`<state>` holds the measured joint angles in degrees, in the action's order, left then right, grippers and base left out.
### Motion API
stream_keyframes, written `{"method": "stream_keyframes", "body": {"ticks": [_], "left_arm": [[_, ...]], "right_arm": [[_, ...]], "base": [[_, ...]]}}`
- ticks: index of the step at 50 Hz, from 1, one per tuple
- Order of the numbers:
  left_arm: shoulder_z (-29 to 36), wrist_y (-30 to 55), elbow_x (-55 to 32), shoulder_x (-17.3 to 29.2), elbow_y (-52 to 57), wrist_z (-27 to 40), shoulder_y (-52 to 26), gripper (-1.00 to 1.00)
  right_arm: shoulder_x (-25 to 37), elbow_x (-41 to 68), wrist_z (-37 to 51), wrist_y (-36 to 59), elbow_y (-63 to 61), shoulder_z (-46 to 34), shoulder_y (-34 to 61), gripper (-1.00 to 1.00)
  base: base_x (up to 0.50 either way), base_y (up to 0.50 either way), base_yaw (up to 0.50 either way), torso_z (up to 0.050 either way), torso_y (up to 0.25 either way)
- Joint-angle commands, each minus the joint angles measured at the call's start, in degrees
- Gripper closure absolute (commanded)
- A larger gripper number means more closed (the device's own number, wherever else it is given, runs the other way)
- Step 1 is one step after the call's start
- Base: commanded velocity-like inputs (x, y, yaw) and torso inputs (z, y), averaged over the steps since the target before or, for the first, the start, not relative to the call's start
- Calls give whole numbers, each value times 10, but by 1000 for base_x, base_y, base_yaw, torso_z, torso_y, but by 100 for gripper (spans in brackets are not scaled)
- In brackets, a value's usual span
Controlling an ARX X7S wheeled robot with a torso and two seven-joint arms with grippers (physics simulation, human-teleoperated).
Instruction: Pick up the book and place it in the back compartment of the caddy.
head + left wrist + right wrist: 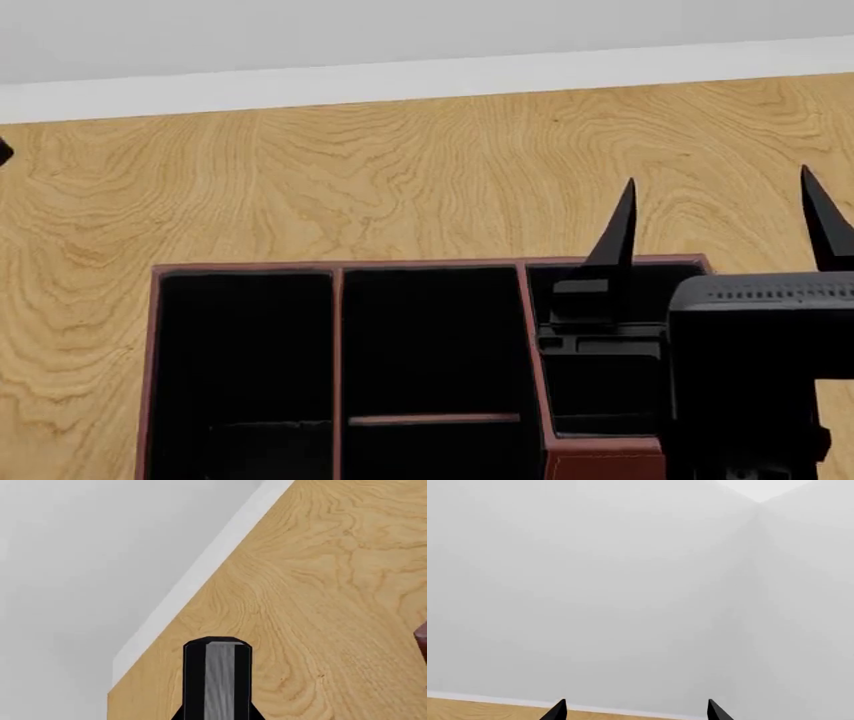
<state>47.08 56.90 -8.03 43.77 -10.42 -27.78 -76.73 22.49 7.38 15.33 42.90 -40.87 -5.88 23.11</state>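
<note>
In the head view, the right arm's black housing fills the near right corner, and the right claw (727, 220) is raised above the caddy's right side, its two pointed fingers (621, 228) spread wide with nothing between them. Below and beside it the caddy (150, 350) is seen on the worktop (400, 170), its red-brown walls and reddish dividers splitting the black interior into three columns. The middle column is crossed by a short reddish divider near the bottom of the view; the back compartment (430, 330) is taken to be the section beyond it, though which end is the back cannot be told for sure. The book is seen in the left wrist view, held in the left claw. Past the caddy, bare wood runs to a white wall. In the left wrist view, the left claw (217, 680) is shown as two black tips gripping the black and grey book over the worktop.
</note>
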Motion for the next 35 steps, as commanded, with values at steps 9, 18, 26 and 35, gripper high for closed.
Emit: {"method": "stream_keyframes", "body": {"ticks": [9,18,26,35], "left_arm": [[-4,-18,46,-44,12,49,-60,100],[7,-9,42,-75,9,25,-96,100],[40,-20,49,-98,17,0,-119,100],[35,-24,44,-132,-1,-4,-143,100]], "right_arm": [[-1,7,-1,-19,12,5,-1,-100],[1,10,-3,-23,15,9,4,-100],[2,14,-4,-38,22,17,-2,-100],[2,16,-5,-49,30,17,-3,-100]], "base": [[0,0,0,0,1],[0,0,0,0,1],[0,0,0,0,1],[0,0,0,0,2]]}}
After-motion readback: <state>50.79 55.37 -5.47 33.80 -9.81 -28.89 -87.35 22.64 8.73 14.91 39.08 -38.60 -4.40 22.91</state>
